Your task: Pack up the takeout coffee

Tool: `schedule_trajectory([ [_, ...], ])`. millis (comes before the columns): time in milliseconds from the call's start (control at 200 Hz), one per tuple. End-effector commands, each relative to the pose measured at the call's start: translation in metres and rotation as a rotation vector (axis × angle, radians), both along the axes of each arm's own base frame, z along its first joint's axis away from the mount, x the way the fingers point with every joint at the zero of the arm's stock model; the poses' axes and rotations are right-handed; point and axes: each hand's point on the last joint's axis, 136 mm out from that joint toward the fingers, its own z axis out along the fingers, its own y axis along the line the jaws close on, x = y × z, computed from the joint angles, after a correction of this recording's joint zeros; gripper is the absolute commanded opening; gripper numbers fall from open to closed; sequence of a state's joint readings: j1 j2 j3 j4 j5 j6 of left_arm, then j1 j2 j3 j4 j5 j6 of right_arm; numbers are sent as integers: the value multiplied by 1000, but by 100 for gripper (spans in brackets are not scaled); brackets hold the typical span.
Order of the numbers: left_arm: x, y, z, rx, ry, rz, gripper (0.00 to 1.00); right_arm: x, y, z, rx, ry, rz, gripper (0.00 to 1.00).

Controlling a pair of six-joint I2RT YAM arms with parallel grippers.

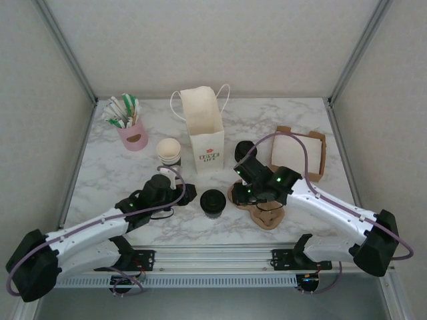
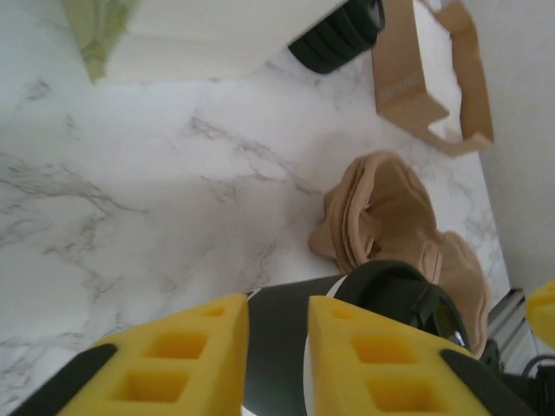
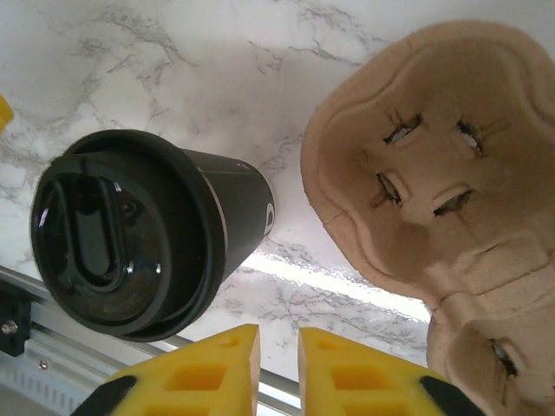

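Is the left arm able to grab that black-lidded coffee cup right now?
Probably yes: the takeout coffee stands right before the left gripper, nothing between, though its nearly closed jaws must open first.

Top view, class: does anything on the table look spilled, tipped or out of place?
Nothing stands out. The takeout coffee stands upright with its lid on, the paper bag stands upright too, and no liquid shows on the tabletop.

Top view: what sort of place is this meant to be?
Probably a mock café counter inside a plain-walled test booth: a paper bag, a takeout coffee, a pink condiment holder.
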State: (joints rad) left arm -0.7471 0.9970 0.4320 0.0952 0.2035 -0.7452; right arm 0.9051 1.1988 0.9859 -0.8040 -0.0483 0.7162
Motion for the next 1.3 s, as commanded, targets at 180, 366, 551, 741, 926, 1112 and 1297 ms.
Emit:
schedule_trajectory([
  [180, -2, -21, 8, -18, -11, -71, 18, 3, 24, -14, 143, 57, -21, 14],
  [366, -6, -16, 4, -13, -2, -61, 17, 5, 31, -24, 142, 83, -9, 13],
  [551, -10, -14, 3, -17, 6, -59, 19, 7, 38, -28, 140, 94, 5, 13],
  [741, -14, -10, 0, -15, 20, -55, 21, 10, 43, -32, 129, 104, 18, 13],
  [926, -17, -2, -2, -14, 25, -27, 21, 16, 51, -32, 122, 102, 36, 13],
  [1112, -21, 6, 0, -12, 21, -5, 24, 26, 61, -34, 114, 95, 56, 13],
  [1297, -20, 16, -1, 20, 18, 26, 24, 37, 65, -33, 97, 87, 57, 11],
])
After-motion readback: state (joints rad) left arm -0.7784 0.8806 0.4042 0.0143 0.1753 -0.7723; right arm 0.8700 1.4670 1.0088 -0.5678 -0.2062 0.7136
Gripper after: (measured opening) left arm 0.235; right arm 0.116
